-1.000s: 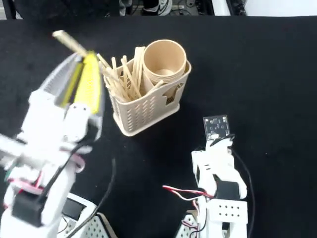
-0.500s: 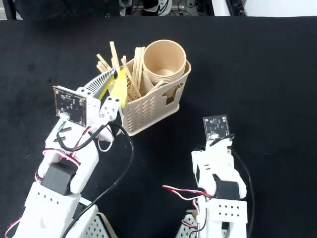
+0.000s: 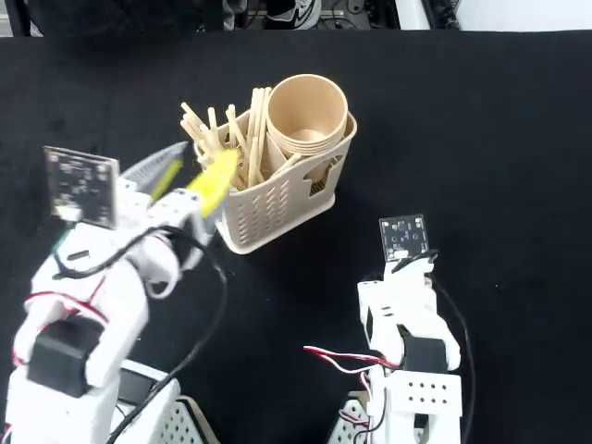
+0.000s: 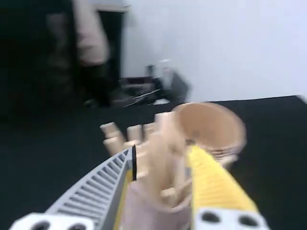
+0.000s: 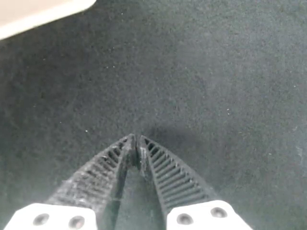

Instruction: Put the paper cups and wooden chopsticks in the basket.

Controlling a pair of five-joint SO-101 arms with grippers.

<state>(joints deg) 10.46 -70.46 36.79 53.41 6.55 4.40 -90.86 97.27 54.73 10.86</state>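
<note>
Left pincer [image 3: 197,169] is spread wide with nothing in it, just beside the basket [image 3: 277,199]. Wooden chopsticks [image 3: 227,143] stand bunched just past its tips, with the paper cups [image 3: 308,111] nested beyond them, so it all fits. Right pincer [image 5: 136,146] is clenched empty over the desk [image 3: 481,139], parked out of the way I guess.

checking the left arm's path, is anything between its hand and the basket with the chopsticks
Nothing visible stands between them. The left hand is open right at the basket, on the side where the chopsticks stand; in the left wrist view they show between its fingers. The paper cups sit in the basket's other end.
</note>
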